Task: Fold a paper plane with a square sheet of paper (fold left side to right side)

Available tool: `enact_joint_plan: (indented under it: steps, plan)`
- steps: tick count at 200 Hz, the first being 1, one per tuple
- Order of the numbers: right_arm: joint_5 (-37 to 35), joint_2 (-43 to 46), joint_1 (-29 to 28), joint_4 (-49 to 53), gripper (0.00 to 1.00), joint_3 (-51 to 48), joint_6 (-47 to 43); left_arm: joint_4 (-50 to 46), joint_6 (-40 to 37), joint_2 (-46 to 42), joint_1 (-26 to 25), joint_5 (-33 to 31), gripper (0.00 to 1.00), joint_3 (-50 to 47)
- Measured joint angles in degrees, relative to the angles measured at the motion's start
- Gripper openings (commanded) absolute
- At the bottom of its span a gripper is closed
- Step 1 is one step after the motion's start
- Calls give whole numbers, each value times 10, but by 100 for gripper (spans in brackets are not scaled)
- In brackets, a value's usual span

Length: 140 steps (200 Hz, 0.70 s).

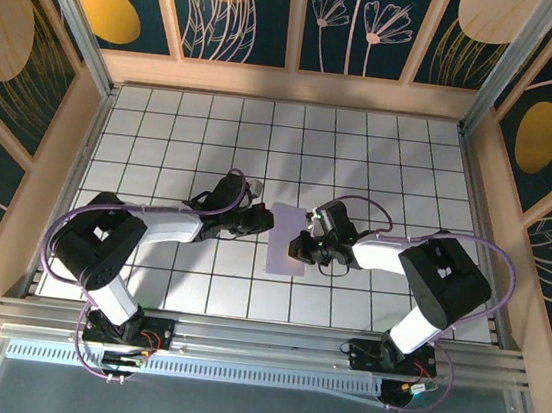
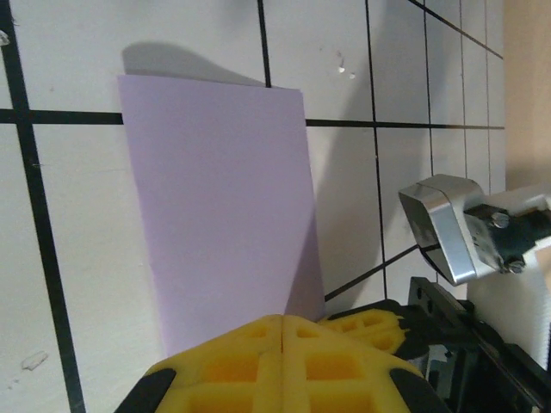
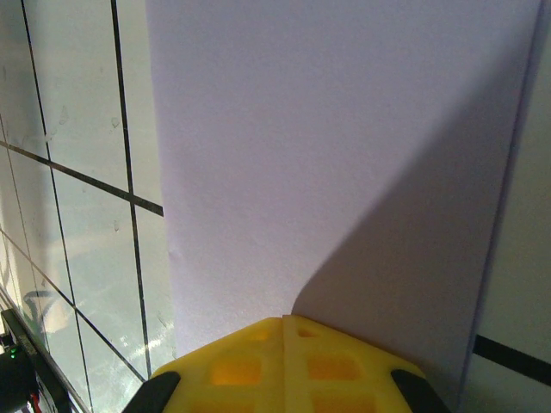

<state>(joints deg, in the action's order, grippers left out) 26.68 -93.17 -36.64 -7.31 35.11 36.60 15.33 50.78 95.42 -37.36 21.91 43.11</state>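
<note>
Sheet lies flat on the table as a tall narrow rectangle, apparently already doubled over. Left gripper sits at the sheet's left edge, right gripper in from its right edge. Each has its yellow pads clenched together, the right tips resting well inside the sheet's margin and the left tips held above the sheet, with nothing visibly pinched between them.

Assessment: the paper is light, thin and limp. It is likely to crease easily and to skid on the smooth tiles. While flat it offers no edge to pinch.

Recommendation: pin one margin with a closed tip, then raise the opposite edge or a corner before taking hold
</note>
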Motion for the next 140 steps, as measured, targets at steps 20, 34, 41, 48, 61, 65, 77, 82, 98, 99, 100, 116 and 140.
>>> enact_joint_plan:
  steps: [20,34,41,48,61,65,77,82,98,99,100,116,140]
  plan:
    - [0,0,0,0,0,0,0,2,0,28,0,9,6,8]
    - [0,0,0,0,0,0,0,3,0,51,-1,17,6,11]
    - [0,0,0,0,0,0,0,3,-1,61,-1,21,6,11]
    - [0,0,0,0,0,0,0,3,-1,69,-2,23,6,11]
    - [0,-1,0,0,0,1,0,3,-1,79,-2,30,6,12]
    - [1,-1,0,0,0,1,0,3,-1,81,-2,32,6,12]
    - [1,-2,0,1,0,2,0,3,-1,86,-3,35,6,16]
    - [1,-2,0,2,0,2,0,3,-1,89,-4,36,6,18]
    - [2,-2,0,4,0,4,0,0,-1,98,-6,37,6,27]
    - [2,-2,0,4,0,4,0,0,-1,98,-6,37,6,28]
    - [2,-2,0,5,0,4,0,0,-1,99,-6,37,6,28]
    - [2,-2,0,7,0,6,0,-3,-1,100,-7,35,6,30]
    - [1,0,0,18,10,12,0,-4,-1,100,-7,35,5,30]
